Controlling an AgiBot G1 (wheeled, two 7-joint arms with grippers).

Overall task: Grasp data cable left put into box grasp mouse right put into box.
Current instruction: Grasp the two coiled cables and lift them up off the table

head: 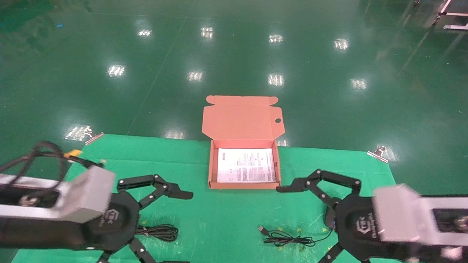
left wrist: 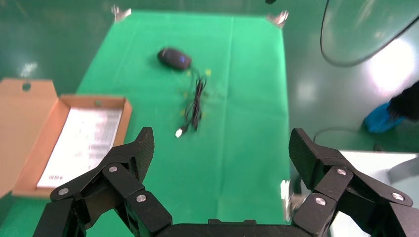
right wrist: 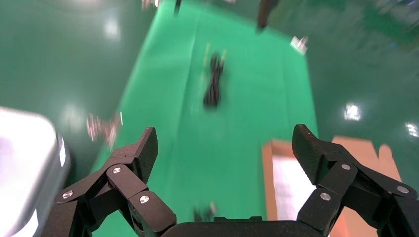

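Note:
The salmon-orange box (head: 210,171) stands open at the middle of the green cloth's far edge, its lid (head: 243,117) folded back and a white printed sheet as its floor. The data cable (head: 161,232) lies as a flat black bundle at the front left. My left gripper (head: 172,228) is open and empty, high above the table. The mouse (head: 329,218) is mostly hidden behind my right gripper (head: 299,224), which is open and empty; its cord with the USB plug (head: 289,238) lies between the fingers. The left wrist view shows the mouse (left wrist: 174,58), and the right wrist view shows the data cable (right wrist: 213,84).
The green cloth (head: 226,219) is held by metal clips at its far corners (head: 94,138) (head: 378,153). Beyond it is shiny green floor. The box wall shows in the left wrist view (left wrist: 126,111) and the right wrist view (right wrist: 268,182).

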